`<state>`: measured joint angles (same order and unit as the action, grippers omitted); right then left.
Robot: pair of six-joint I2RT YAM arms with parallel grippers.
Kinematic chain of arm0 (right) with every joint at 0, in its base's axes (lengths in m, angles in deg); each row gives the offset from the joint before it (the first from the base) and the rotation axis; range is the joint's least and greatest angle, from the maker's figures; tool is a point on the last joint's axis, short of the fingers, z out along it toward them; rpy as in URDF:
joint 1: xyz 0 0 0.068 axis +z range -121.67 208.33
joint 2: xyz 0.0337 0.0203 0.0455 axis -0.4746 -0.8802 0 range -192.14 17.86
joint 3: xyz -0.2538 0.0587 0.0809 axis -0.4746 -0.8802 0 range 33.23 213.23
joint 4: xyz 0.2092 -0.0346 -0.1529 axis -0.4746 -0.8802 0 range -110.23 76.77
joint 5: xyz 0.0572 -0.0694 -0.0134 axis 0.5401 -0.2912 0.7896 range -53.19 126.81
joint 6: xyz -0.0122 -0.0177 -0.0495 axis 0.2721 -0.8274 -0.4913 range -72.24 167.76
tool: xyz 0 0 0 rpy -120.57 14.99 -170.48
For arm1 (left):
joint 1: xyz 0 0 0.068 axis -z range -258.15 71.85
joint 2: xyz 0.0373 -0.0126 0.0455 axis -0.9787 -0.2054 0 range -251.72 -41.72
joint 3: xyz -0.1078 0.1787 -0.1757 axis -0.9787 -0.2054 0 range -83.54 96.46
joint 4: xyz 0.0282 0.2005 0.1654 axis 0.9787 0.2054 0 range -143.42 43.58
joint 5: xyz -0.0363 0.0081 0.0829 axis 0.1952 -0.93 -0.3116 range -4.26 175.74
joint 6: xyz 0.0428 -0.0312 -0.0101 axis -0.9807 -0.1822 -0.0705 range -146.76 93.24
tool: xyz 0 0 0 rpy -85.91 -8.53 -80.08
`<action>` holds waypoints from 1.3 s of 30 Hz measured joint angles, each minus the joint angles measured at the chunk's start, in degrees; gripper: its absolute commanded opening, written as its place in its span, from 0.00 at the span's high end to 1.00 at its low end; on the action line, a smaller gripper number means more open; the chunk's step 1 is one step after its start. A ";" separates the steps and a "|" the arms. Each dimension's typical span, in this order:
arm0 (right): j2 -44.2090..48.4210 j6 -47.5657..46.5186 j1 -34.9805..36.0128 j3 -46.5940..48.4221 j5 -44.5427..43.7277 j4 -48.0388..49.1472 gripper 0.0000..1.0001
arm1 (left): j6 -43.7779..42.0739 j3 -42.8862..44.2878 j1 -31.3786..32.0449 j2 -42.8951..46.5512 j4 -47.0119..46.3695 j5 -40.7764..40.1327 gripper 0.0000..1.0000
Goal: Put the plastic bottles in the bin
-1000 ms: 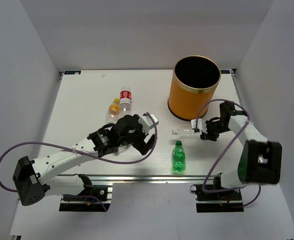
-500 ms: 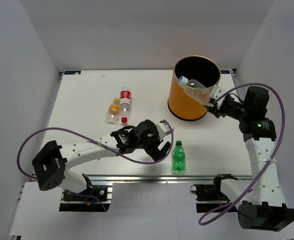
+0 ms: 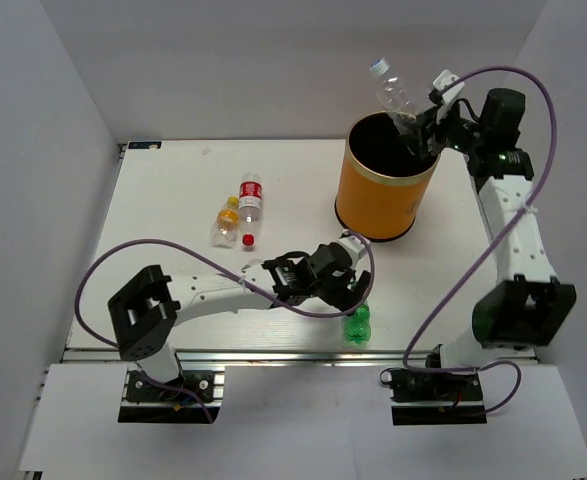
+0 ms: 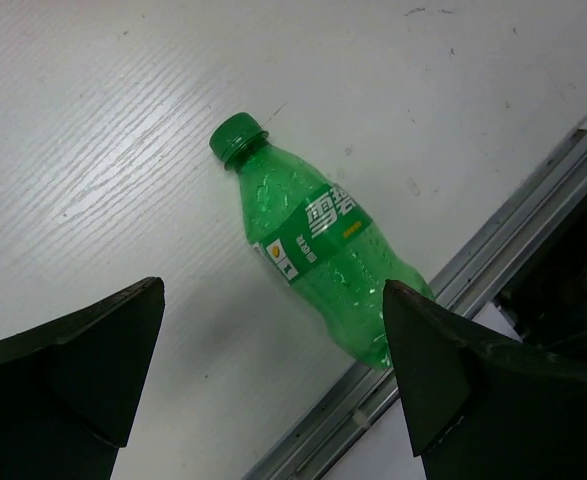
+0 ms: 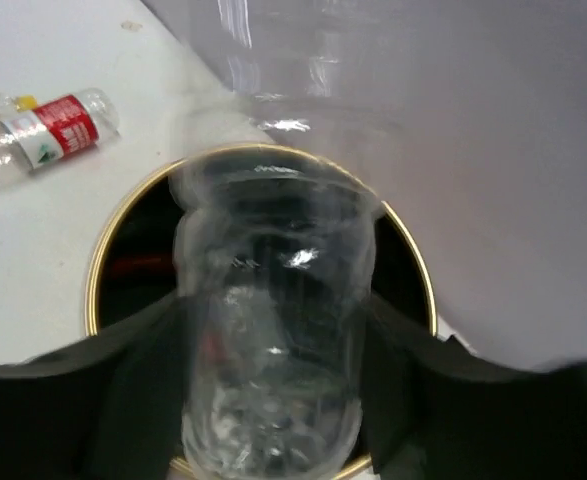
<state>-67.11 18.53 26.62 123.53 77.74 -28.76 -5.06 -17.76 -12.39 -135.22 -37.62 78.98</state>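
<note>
The orange bin (image 3: pixel 376 202) with a gold rim stands at the back right; its rim shows in the right wrist view (image 5: pixel 103 262). My right gripper (image 3: pixel 425 128) is opening to let go of a clear bottle (image 3: pixel 396 96) above the bin's mouth; the bottle fills the right wrist view (image 5: pixel 273 340). My left gripper (image 3: pixel 348 293) is open just above a green bottle (image 3: pixel 357 320) lying near the front edge, seen between the fingers in the left wrist view (image 4: pixel 318 250). A red-labelled clear bottle (image 3: pixel 250 194) with a red cap and an orange-capped one (image 3: pixel 227 214) lie at mid-left.
The table's metal front rail (image 4: pixel 473 270) runs right beside the green bottle. White walls close in the back and sides. The red-labelled bottle also shows in the right wrist view (image 5: pixel 58 128), left of the bin.
My right arm has lifted the clear bottle from the table up over the bin's mouth. My left arm has swept right, from mid-table to the green bottle.
</note>
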 measured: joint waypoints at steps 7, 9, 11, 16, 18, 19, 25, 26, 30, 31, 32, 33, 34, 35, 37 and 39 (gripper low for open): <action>-9.03 0.44 -0.02 1.46 0.39 -2.75 0.10 | 7.10 9.90 3.74 -10.45 8.57 -6.99 0.00; -7.89 0.44 -0.02 -0.63 0.24 -2.21 0.10 | 8.87 11.56 4.61 -12.83 10.73 -8.68 0.00; -5.55 0.52 -0.13 -3.13 -0.31 -2.08 0.10 | 10.34 12.52 5.42 -14.56 12.70 -9.66 0.00; 4.17 1.92 -0.81 -11.10 -3.52 0.66 0.10 | 13.46 16.59 6.86 -19.45 17.70 -11.47 0.00; 9.07 2.47 -1.53 -14.69 -4.79 2.14 0.10 | 14.29 17.99 7.21 -21.29 18.56 -11.87 0.00; 11.54 2.78 -1.88 -16.31 -5.20 2.80 0.10 | 14.62 18.51 7.43 -22.12 19.12 -11.93 0.00; 19.76 3.02 -3.48 -20.41 -5.88 3.08 0.41 | 16.44 20.81 8.41 -25.57 21.97 -11.91 0.23; 20.41 2.95 -3.67 -20.94 -5.79 2.91 0.71 | 16.52 20.81 8.48 -25.57 21.99 -11.87 0.35; 23.52 3.65 -5.03 -24.28 -7.50 1.40 1.00 | 16.72 20.81 8.61 -25.00 22.69 -12.24 0.81; 24.20 4.07 -5.35 -24.81 -8.85 0.92 1.00 | 16.63 20.81 8.61 -24.76 23.15 -12.72 0.88; 24.81 4.59 -5.68 -25.18 -10.54 0.79 1.00 | 16.52 20.81 8.61 -24.33 23.56 -13.44 0.88; 25.35 4.96 -5.95 -25.40 -12.28 0.57 1.00 | 16.17 20.81 8.61 -23.85 24.24 -14.05 0.88; 25.75 5.29 -6.36 -25.55 -13.79 0.37 1.00 | 15.65 20.83 8.61 -22.99 25.14 -15.19 0.89; 25.94 5.53 -6.78 -25.62 -15.04 0.20 1.00 | 15.08 20.98 8.61 -21.86 25.99 -16.50 0.89; 26.23 5.73 -7.80 -26.71 -17.09 0.66 1.00 | 13.60 21.88 8.46 -18.80 27.74 -19.19 0.89; 26.95 5.68 -9.07 -30.25 -18.10 0.68 1.00 | 11.69 24.41 8.13 -15.61 28.57 -22.25 0.89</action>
<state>-40.16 24.21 17.55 93.28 59.64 -28.08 6.63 6.65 -4.26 -150.82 -9.06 56.73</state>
